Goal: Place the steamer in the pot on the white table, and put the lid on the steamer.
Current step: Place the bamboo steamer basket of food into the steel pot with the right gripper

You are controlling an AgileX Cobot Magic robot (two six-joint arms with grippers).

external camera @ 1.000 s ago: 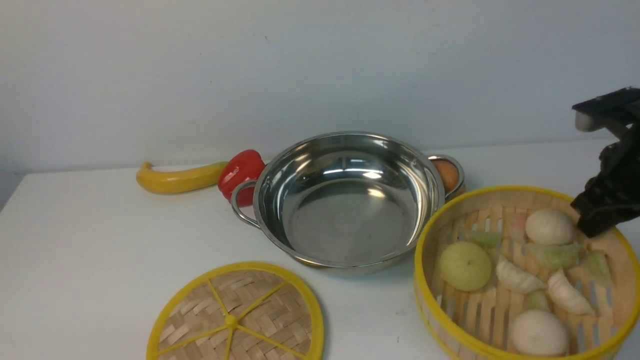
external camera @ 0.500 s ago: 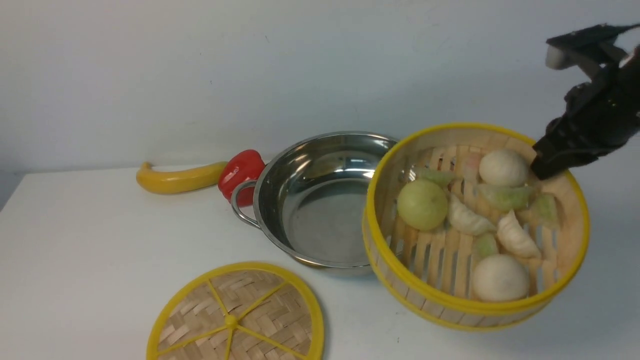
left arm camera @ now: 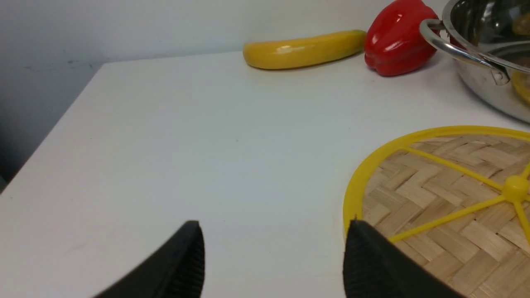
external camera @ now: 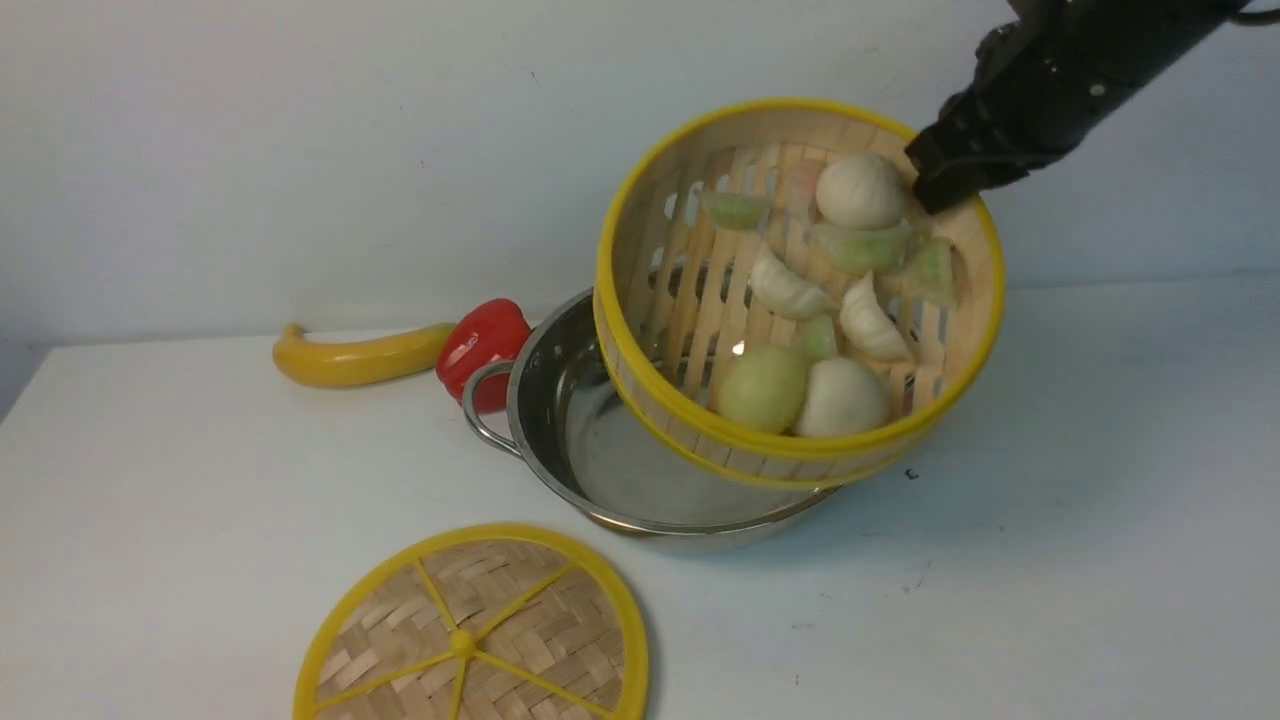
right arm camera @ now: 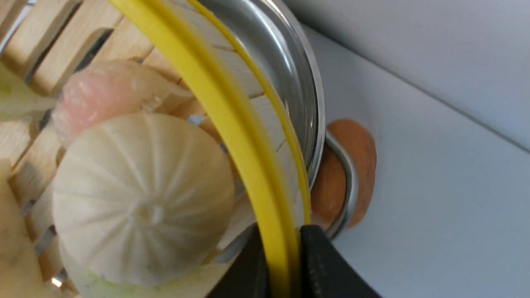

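The steamer (external camera: pixel 690 400), a bamboo basket with a yellow rim and buns and dumplings inside, hangs tilted in the air above the right half of the pot (external camera: pixel 560 430). My right gripper (external camera: pixel 930 195) is shut on its far right rim; the right wrist view shows my right gripper (right arm camera: pixel 285 248) with both fingers clamped on the steamer's yellow rim (right arm camera: pixel 232 103), the pot's edge (right arm camera: pixel 298 91) below. The lid (external camera: pixel 470 635) lies flat on the white table (external camera: pixel 150 520) at the front left. My left gripper (left arm camera: pixel 273 256) is open and empty over the table, one finger above the lid's edge (left arm camera: pixel 434 198).
A yellow banana-like fruit (external camera: pixel 355 357) and a red bell pepper (external camera: pixel 482 345) lie behind the pot's left handle (external camera: pixel 480 410). A brown egg-like thing (right arm camera: pixel 352 165) sits by the pot's far handle. The pepper (left arm camera: pixel 395 39) and fruit (left arm camera: pixel 302 50) also show in the left wrist view.
My right gripper has lifted the steamer off the table at the right and carried it up and to the left, over the pot. The buns inside have slid. The lid has not moved.
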